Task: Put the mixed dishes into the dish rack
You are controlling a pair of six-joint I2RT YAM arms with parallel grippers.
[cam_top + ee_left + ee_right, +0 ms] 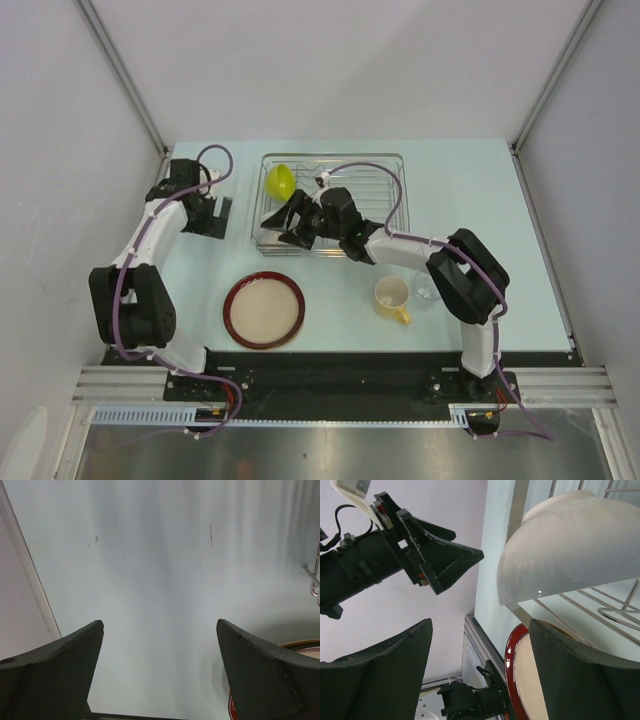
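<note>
Top external view first: find the dish rack [385, 185] at the far middle of the desk [520, 230], with the lime-green bowl [281, 181] in its far left corner. Find the right gripper [288, 226] over the rack's near left part, hiding the white bowl from above.

Turn to the right wrist view: see the white bowl [570, 545] resting tilted on the rack's wires, apart from the jaws, which are spread wide with nothing between them. Note the left gripper [160, 622], likewise wide open and empty, low over bare desk just left of the rack.

Not yet loaded: dark-red-rimmed plate [264, 310], pale yellow mug [393, 297] and small clear glass [428, 289], all on the desk near the rack's front.

Expect the plate to be stiff, glazed and slippery, lying flat; probably best pinched at the raised rim. Take the mug by its wall or handle. Treat the glass as fragile and hard to see; close gently.
</note>
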